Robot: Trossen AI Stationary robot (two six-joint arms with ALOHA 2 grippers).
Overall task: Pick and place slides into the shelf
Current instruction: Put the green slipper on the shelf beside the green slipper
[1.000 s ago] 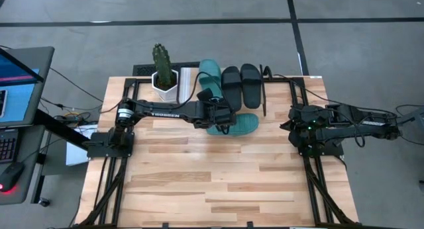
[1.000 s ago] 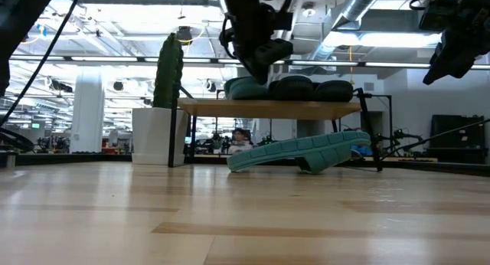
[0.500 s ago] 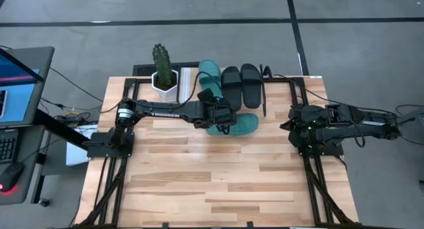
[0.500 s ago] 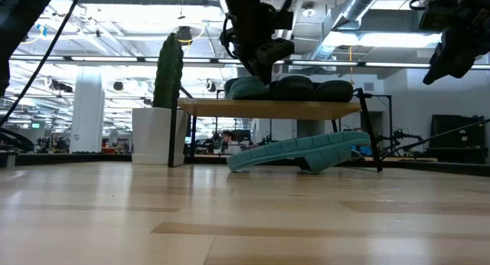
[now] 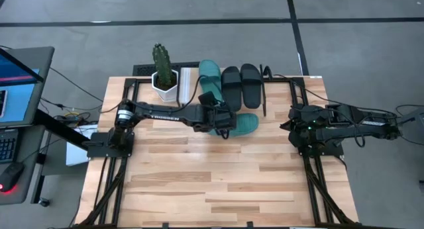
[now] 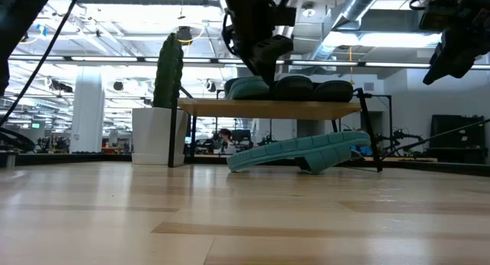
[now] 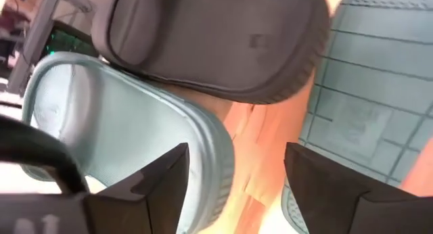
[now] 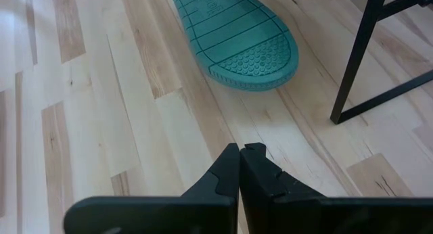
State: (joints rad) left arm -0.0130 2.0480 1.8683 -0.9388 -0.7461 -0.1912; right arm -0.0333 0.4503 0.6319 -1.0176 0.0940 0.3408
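The shelf (image 6: 268, 106) stands at the table's far edge. On its top board lie a teal slide (image 5: 210, 75) and two black slides (image 5: 230, 85) (image 5: 251, 83), side by side. A second teal slide (image 5: 243, 125) lies sole up on the table before the shelf, with one end raised (image 6: 346, 138) and the other on the wood (image 6: 237, 164). My left gripper (image 7: 233, 183) hangs open over the near end of the shelved teal slide (image 7: 122, 126), beside a black slide (image 7: 210, 38). My right gripper (image 8: 242, 163) is shut and waits above the table's right side. My left gripper stands open at the near-end rim (image 7: 218, 159) of the teal slide on the shelf, slanting down from the table's left side. One finger (image 7: 159, 183) shows in front of that rim; whether it touches the slide, I cannot tell.
A cactus in a white pot (image 5: 163, 75) stands left of the shelf. The shelf's black legs (image 8: 365, 58) reach down beside the teal slide on the table (image 8: 237, 38). Bare wood lies over the table's near half (image 5: 218, 183).
My left gripper has opened over the near end of the teal slide on the shelf and let go of it. The slide lies still on the top board. The arm has barely shifted.
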